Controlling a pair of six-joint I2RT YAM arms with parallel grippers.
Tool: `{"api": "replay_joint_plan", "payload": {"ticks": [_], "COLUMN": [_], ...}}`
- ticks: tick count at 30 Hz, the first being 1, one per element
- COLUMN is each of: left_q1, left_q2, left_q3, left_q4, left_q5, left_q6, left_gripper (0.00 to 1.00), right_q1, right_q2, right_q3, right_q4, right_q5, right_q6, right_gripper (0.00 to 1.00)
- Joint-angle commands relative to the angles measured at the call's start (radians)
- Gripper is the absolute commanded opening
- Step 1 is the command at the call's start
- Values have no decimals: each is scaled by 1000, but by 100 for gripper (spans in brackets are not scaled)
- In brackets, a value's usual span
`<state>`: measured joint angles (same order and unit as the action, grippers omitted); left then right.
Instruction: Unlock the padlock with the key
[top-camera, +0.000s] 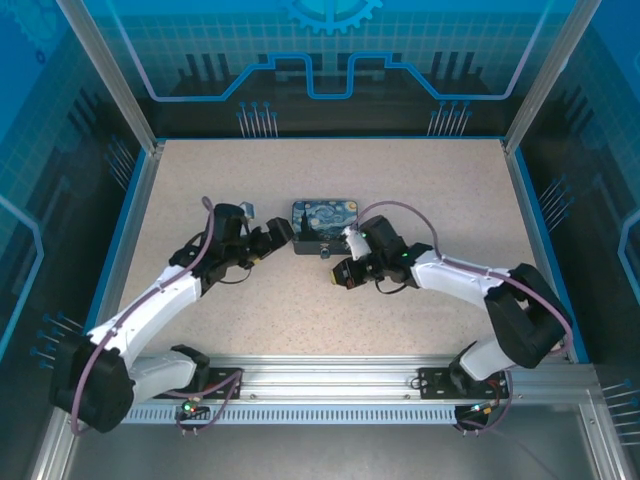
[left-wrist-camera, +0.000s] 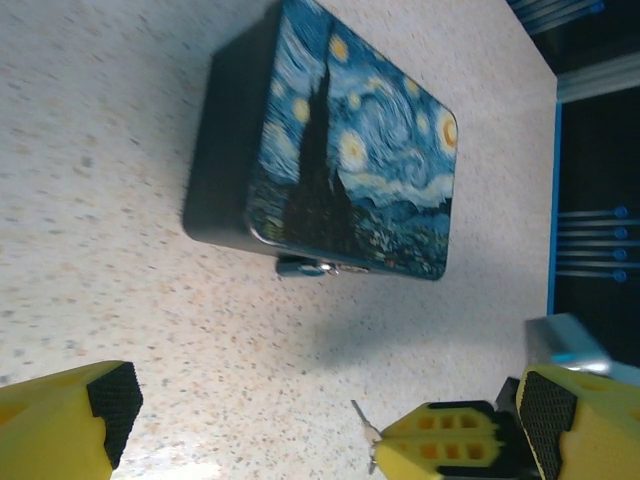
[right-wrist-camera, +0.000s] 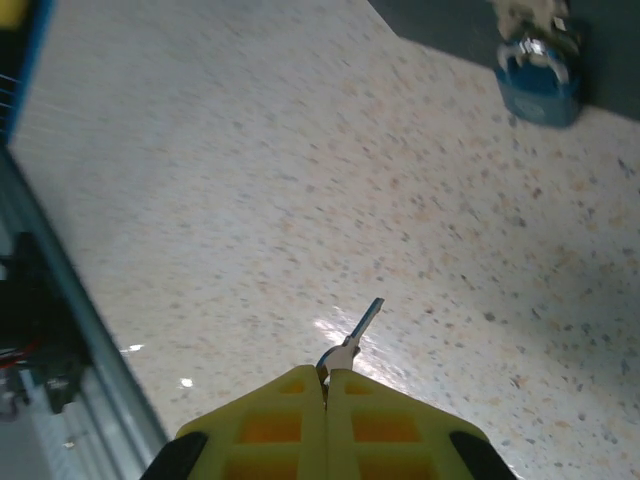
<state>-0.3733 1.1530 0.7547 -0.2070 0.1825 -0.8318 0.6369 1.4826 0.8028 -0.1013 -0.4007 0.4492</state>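
The right end effector is pinched closed on the key, above the tabletop. The left end effector gapes wide, empty, near the painted box and its padlock.

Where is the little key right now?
In the right wrist view the key is pinched in the shut right hand, poking forward over the table, apart from the blue padlock at the painted box.

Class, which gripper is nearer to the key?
Right. The right gripper is shut on the key, blade sticking out ahead. The left gripper is open, apart from it, facing the painted box.
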Motion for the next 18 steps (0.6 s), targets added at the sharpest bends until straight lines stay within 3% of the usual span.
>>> {"api": "replay_joint_plan", "payload": {"ticks": [1, 5, 10, 18], "left_q1": [-49, -114, -165, -211], "left_q2": [70, 146, 197, 216], "left_q3": [1, 31, 33, -6], "left_q4": [100, 166, 250, 454], "left_q5": [104, 126, 104, 53], "left_q6": [-11, -49, -165, -351], "left_gripper": [99, 99, 94, 69], "right_q1": [-42, -91, -131, -137], "right_q2": [-65, -125, -154, -140], "right_q3": [-27, -46, -64, -135], "right_q4": [85, 120, 152, 361], "right_q5": [-198, -306, -337, -363], "right_q6": [-48, -61, -35, 127], "right_gripper": [0, 0, 0, 0]}}
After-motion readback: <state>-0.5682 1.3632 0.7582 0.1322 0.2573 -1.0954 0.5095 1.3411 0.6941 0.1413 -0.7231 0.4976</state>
